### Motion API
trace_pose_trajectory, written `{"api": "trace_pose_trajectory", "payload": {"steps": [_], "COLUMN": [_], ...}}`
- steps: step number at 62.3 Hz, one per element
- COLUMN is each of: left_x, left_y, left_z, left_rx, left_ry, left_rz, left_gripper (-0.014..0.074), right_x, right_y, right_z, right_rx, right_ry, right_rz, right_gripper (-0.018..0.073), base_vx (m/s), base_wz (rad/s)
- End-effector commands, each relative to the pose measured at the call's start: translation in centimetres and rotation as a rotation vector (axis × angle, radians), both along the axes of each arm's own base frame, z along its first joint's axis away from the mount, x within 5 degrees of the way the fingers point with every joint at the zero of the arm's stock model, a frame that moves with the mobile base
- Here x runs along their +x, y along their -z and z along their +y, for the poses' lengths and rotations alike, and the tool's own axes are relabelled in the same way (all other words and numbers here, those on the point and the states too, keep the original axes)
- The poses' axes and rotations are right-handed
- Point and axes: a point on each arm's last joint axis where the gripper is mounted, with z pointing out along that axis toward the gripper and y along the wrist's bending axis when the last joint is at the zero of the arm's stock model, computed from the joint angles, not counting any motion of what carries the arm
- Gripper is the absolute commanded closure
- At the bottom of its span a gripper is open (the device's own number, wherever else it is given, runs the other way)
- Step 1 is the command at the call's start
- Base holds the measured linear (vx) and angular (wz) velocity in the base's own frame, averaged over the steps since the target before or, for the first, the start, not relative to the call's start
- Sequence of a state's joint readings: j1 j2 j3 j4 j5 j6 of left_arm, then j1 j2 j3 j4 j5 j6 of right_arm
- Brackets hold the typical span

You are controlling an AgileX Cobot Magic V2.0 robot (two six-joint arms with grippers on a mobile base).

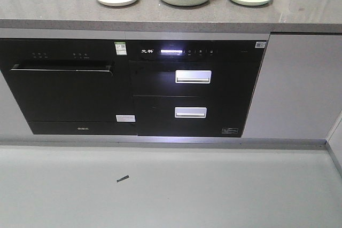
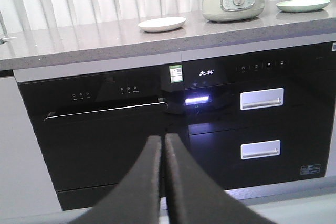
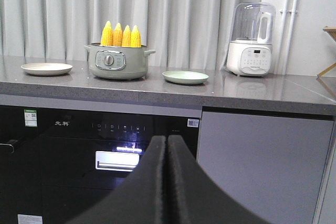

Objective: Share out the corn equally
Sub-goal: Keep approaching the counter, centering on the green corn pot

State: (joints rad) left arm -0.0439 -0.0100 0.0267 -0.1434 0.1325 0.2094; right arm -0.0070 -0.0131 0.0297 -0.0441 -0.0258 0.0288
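Clearly a home kitchen. Shows a speckled grey stone countertop (image 3: 252,90) over built-in black appliances: a pull-down-door unit (image 1: 64,89) and, at its three o'clock, a drawer unit (image 1: 155,86) with two silver handles and a lit control strip. Holds, on that countertop, an electric pot (image 3: 116,62) with corn (image 3: 121,36) standing in it, a cream plate (image 3: 46,68) at the pot's nine o'clock, a green plate (image 3: 185,77) at three o'clock, a white blender (image 3: 251,51) beyond. Closes off behind with pale curtains (image 3: 52,14).
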Motion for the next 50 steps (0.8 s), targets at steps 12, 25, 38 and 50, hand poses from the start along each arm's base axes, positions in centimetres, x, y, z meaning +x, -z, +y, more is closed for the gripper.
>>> {"api": "trace_pose_trajectory", "payload": {"steps": [12,25,38,50], "left_x": [-0.09,-0.09,-0.09,-0.09], "left_y": [-0.59,-0.59,-0.59,-0.59], "left_z": [0.09,0.09,0.09,0.09], "left_rx": [-0.017,-0.017,-0.017,-0.017], "left_ry": [-0.010,-0.010,-0.010,-0.010], "left_rz": [-0.079,-0.079,-0.079,-0.079], "left_gripper": [0.0603,0.0603,0.0603,0.0603], "right_x": [-0.07,-0.07,-0.07,-0.07], "right_y": [-0.41,-0.41,-0.41,-0.41], "right_z": [0.01,0.01,0.01,0.01], "right_rx": [-0.012,-0.012,-0.012,-0.012], "right_ry": [0.002,0.002,0.002,0.002], "right_rz": [-0.073,-0.073,-0.073,-0.073], "right_gripper": [0.0564,0.0564,0.0564,0.0564], "base_vx": [0.07,0.08,0.08,0.08], "base_wz": [0.01,0.00,0.00,0.01]}}
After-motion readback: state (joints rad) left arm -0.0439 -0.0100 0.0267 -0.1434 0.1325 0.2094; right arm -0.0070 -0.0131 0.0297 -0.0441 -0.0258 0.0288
